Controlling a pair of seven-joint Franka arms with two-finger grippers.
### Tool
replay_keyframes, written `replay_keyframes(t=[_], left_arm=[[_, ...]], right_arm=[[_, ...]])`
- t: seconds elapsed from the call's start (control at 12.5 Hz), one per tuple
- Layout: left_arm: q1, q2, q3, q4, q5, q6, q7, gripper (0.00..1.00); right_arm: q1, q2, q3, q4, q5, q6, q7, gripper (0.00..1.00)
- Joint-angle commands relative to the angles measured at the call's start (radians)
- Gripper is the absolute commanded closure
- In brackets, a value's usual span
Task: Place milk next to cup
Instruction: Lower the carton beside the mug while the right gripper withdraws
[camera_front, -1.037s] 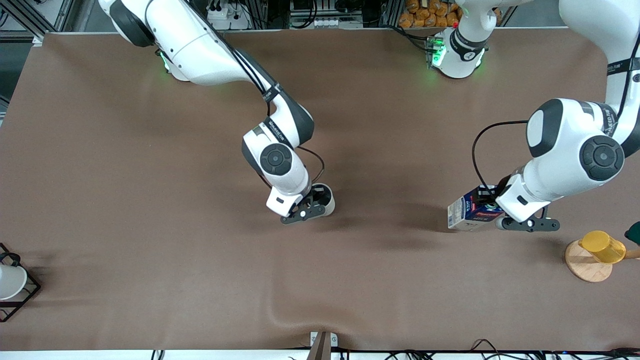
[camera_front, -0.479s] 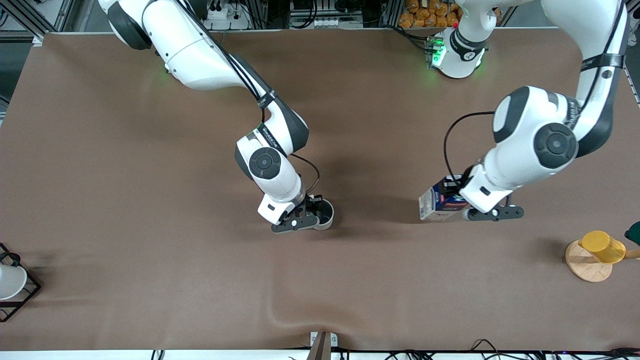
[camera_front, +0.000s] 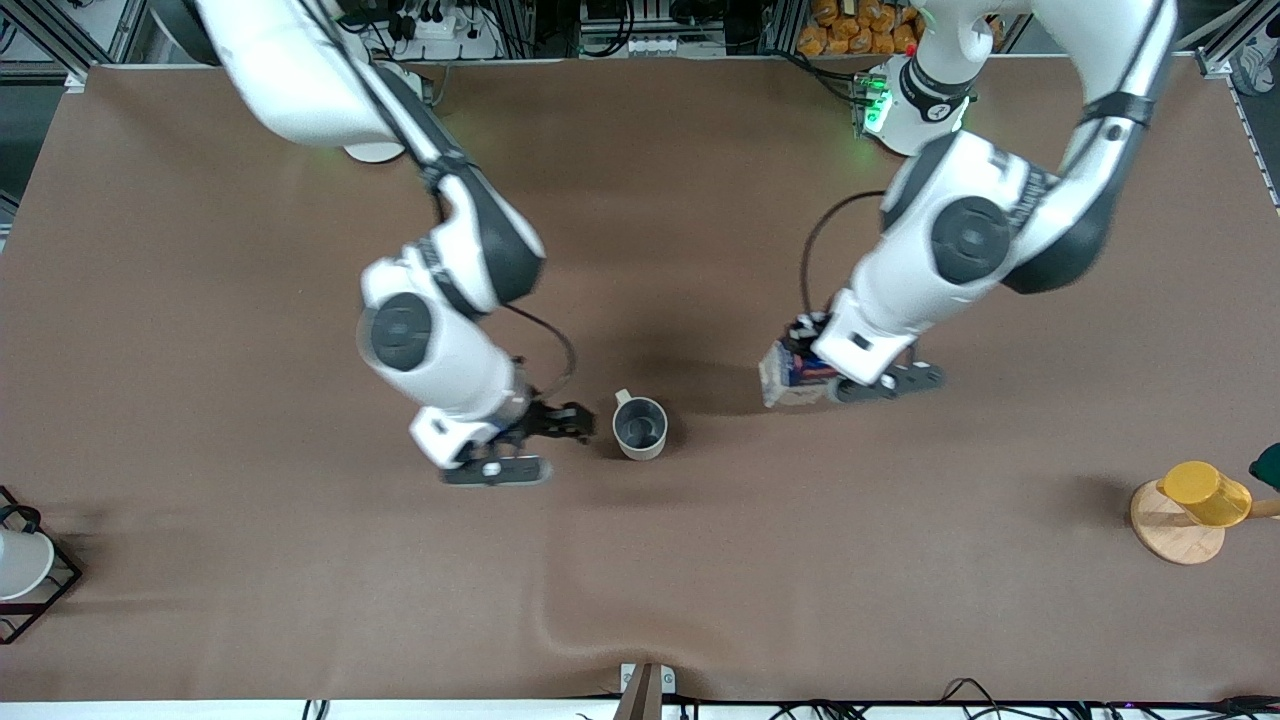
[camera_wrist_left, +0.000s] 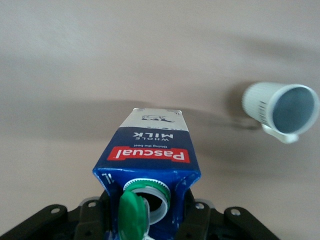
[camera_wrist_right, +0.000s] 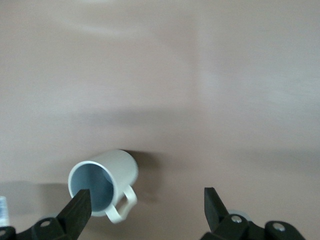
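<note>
The cup (camera_front: 640, 428), pale grey-white with a grey inside, stands upright mid-table, its handle (camera_front: 622, 397) pointing toward the robots' bases. It also shows in the right wrist view (camera_wrist_right: 107, 175) and the left wrist view (camera_wrist_left: 282, 107). My right gripper (camera_front: 565, 420) is open and empty (camera_wrist_right: 146, 200), just beside the cup toward the right arm's end and apart from it. My left gripper (camera_front: 815, 372) is shut on the milk (camera_front: 785, 378), a dark blue carton with a red band (camera_wrist_left: 147, 150) and an open green cap. It holds the milk over the table, a gap away from the cup toward the left arm's end.
A yellow cup (camera_front: 1200, 492) sits on a round wooden stand (camera_front: 1175, 535) at the left arm's end. A white cup (camera_front: 20, 565) in a black wire rack (camera_front: 60, 590) is at the right arm's end. The brown cloth wrinkles near the front edge (camera_front: 600, 625).
My right gripper has let go of the cup and drawn away toward the right arm's end. My left gripper has carried the milk toward the cup.
</note>
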Motion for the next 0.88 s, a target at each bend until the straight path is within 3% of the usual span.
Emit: replay_keyframes(t=[0.0,0.16,0.48,0.64,0.8], left_arm=[[-0.092,0.074,0.000,0.088,0.020,-0.018,-0.144,0.49],[-0.165,0.121,0.008,0.123,0.025,-0.012,-0.147,0.49],[-0.252,0.224,0.015,0.223,0.140,-0.012,-0.150,0.49],[-0.295,0.261,0.018,0.259,0.210,-0.012,-0.146,0.46],[-0.318,0.291,0.023,0.288,0.230,-0.010,-0.146,0.46]], right_arm=[[-0.108,-0.083,0.015,-0.044,0.024,-0.143,-0.083,0.00],[-0.207,-0.129,0.012,-0.071,0.020,-0.235,-0.159,0.00],[-0.413,-0.245,0.009,-0.203,-0.020,-0.262,-0.510,0.00],[-0.487,-0.294,0.009,-0.216,-0.040,-0.303,-0.614,0.00],[-0.492,-0.354,0.010,-0.220,-0.165,-0.341,-0.618,0.00]])
